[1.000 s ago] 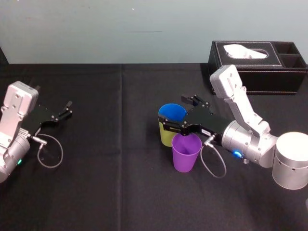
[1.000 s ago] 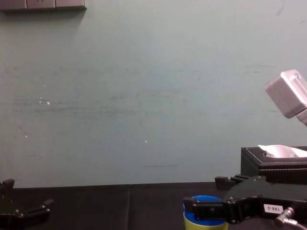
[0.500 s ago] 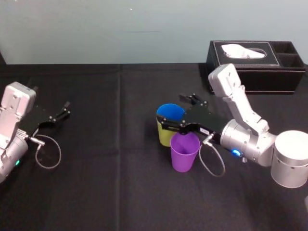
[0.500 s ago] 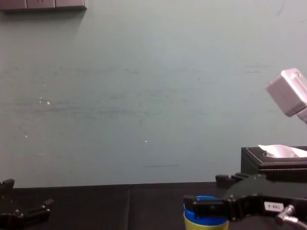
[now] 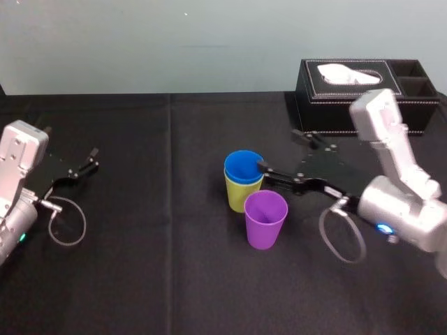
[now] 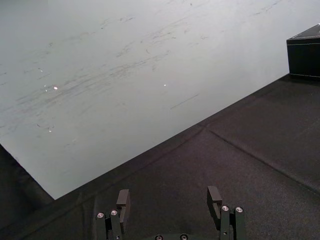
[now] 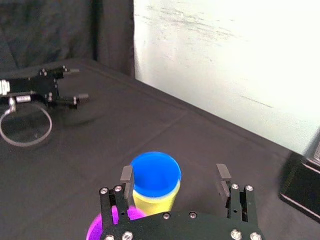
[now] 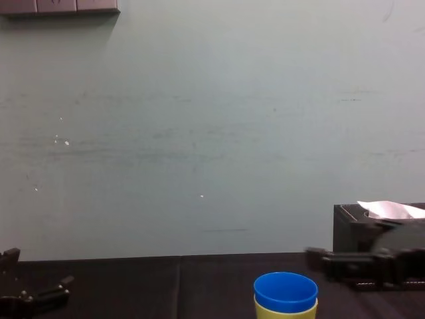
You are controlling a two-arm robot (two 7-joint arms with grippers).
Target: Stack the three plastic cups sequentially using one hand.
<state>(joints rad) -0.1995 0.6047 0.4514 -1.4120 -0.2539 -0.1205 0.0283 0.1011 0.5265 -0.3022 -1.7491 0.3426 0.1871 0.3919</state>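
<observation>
Blue cup [image 5: 244,166] sits nested in the yellow-green cup [image 5: 239,197] on the black table [image 5: 160,279], just ahead of the right hand [image 5: 279,149], whose fingers are spread apart and empty; the purple cup [image 5: 265,220] stands beside its nearer finger, close by the stack. The left hand [image 5: 84,164], fingers apart, rests well away from them

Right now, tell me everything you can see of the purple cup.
The purple cup is a smooth, tapered plastic tumbler, upright, empty, on the black tablecloth. It stands unstacked, nearer the robot than the yellow-green cup that holds the blue cup; whether they touch is unclear. The open right gripper hangs beside it, not gripping.
</observation>
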